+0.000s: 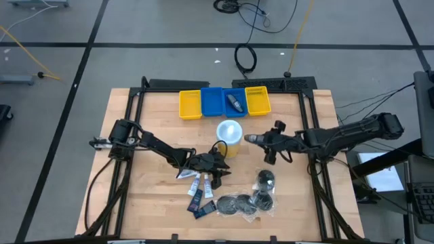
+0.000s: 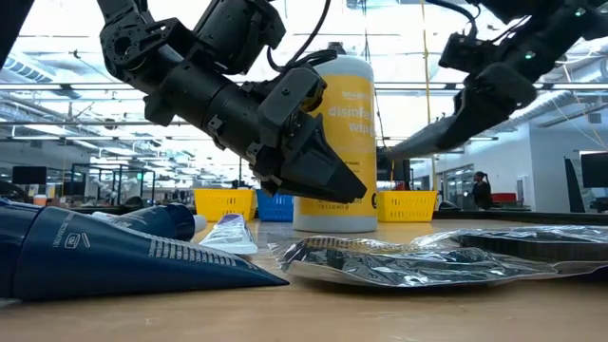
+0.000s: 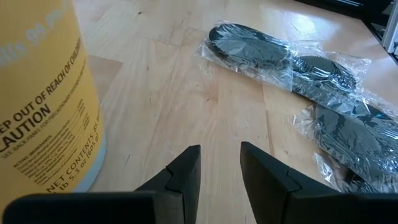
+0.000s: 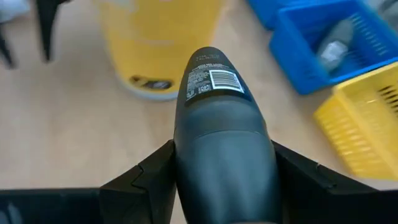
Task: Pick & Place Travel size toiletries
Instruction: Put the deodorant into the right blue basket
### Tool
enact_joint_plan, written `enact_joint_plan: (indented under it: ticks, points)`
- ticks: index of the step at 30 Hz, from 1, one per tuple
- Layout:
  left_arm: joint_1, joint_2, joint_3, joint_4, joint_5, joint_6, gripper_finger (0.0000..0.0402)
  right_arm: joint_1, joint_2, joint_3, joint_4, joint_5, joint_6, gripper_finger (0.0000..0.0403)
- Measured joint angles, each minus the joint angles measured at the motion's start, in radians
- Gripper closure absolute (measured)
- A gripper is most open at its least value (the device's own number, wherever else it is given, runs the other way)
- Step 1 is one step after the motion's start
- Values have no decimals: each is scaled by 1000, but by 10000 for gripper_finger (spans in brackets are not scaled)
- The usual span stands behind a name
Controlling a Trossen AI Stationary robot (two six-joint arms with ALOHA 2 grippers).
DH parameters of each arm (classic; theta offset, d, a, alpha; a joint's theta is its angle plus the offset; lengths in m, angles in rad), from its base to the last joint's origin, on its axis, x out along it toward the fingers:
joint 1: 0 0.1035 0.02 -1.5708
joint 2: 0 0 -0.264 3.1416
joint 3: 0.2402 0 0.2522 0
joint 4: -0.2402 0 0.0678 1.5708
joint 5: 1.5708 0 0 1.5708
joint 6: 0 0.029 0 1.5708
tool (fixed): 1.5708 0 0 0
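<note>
My right gripper (image 1: 266, 140) is shut on a dark mini bottle (image 4: 217, 118) and hovers just right of the yellow cup (image 1: 229, 135). My left gripper (image 3: 220, 167) is open and touches nothing. It hangs low over the table near the cup's near side (image 1: 217, 173), between the white tubes (image 1: 192, 177) and the round dark packets (image 1: 245, 202). Navy tubes (image 1: 199, 203) lie flat toward the near edge. More packets in clear wrap (image 3: 298, 68) lie ahead of the left fingers. Another small item (image 1: 235, 103) lies in a blue bin. My right gripper pinches the dark mini bottle between its two fingers (image 4: 152, 171), one on each side of the body (image 4: 221, 162). The fingers lie along the bottle, slanting down, coming from the table's right. The bottle is lifted clear, its barcoded end (image 4: 211, 78) pointing toward the cup.
Yellow and blue bins (image 1: 224, 102) stand in a row at the far edge; in the right wrist view a blue bin (image 4: 329, 50) and a yellow bin (image 4: 367, 118) are close. The tall cup (image 2: 334, 142) stands between both grippers. Bare wood (image 1: 142, 196) lies at the near left.
</note>
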State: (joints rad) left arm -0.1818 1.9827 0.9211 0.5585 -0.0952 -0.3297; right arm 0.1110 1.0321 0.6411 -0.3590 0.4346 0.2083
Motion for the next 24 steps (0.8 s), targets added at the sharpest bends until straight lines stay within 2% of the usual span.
enact_joint_plan:
  ticks: [5,13,17,24]
  points:
    - [0,0,0,0,0,-1,289,-88,1,0,79,40,-65,205]
    - [0,-1,0,1,0,-1,289,-242,1,0,211,30,-147,205]
    - [0,-1,0,10,0,1,289,-308,25,0,291,-51,-168,205]
    - [-1,-1,0,28,0,4,289,-407,150,0,470,-99,-217,205]
